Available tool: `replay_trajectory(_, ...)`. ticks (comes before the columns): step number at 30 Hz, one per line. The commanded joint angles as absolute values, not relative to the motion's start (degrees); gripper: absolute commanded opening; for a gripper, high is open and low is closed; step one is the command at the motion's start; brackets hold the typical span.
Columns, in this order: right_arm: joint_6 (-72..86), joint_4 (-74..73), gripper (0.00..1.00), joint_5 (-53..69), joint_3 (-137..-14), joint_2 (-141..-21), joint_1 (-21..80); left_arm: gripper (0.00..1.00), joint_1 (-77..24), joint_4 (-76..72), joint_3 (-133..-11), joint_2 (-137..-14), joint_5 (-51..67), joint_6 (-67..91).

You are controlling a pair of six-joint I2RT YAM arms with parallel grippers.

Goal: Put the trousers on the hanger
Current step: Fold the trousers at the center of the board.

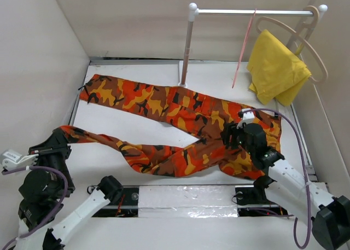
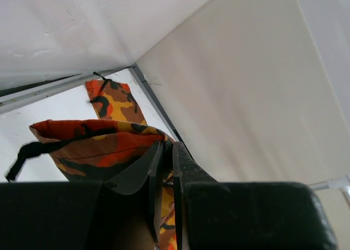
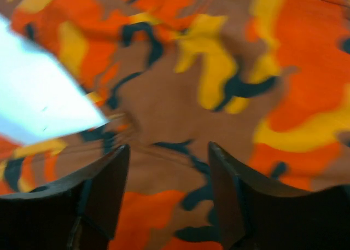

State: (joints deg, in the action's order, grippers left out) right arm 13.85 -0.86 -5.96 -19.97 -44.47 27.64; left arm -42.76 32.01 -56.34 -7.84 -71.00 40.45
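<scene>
The camouflage trousers (image 1: 164, 105) lie spread on the white table, waist at the right, two legs running left. My left gripper (image 1: 54, 136) is shut on the hem of the near leg at the left; in the left wrist view the jaws (image 2: 164, 149) pinch the cloth (image 2: 93, 143). My right gripper (image 1: 232, 132) is open and hovers just above the crotch area; the right wrist view shows its fingers (image 3: 112, 176) spread over the fabric (image 3: 208, 69). The pink wire hanger (image 1: 243, 47) hangs on the rail at the back.
A metal rail (image 1: 251, 11) on a post (image 1: 186, 47) stands at the back. A beige wooden hanger (image 1: 306, 42) carries a yellow cloth (image 1: 276, 67) at the right. White walls (image 1: 38, 69) close in the left, back and right.
</scene>
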Motion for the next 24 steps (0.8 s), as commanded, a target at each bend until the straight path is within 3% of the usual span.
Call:
replay_trajectory(1, 17.40, -5.36, 0.70, -10.98, -19.52, -43.51, 22.96, 0.00, -44.20, 30.40, -55.46, -5.28, -71.81, 36.39)
replay_trajectory(9, 20.04, -9.66, 0.90, -8.97, -19.33, -41.40, 5.32, 0.00, -44.21, 28.57, -53.70, -0.88, -68.39, 32.00)
replay_trajectory(16, 17.14, -8.54, 0.91, -7.04, -21.17, -45.08, -16.30, 0.00, -44.21, 22.33, -49.57, 4.22, -63.64, 26.28)
replay_trajectory(24, 15.74, -5.27, 0.91, 4.47, -27.85, -62.38, -29.70, 0.00, -44.21, 19.16, -49.13, 6.41, -59.24, 22.76)
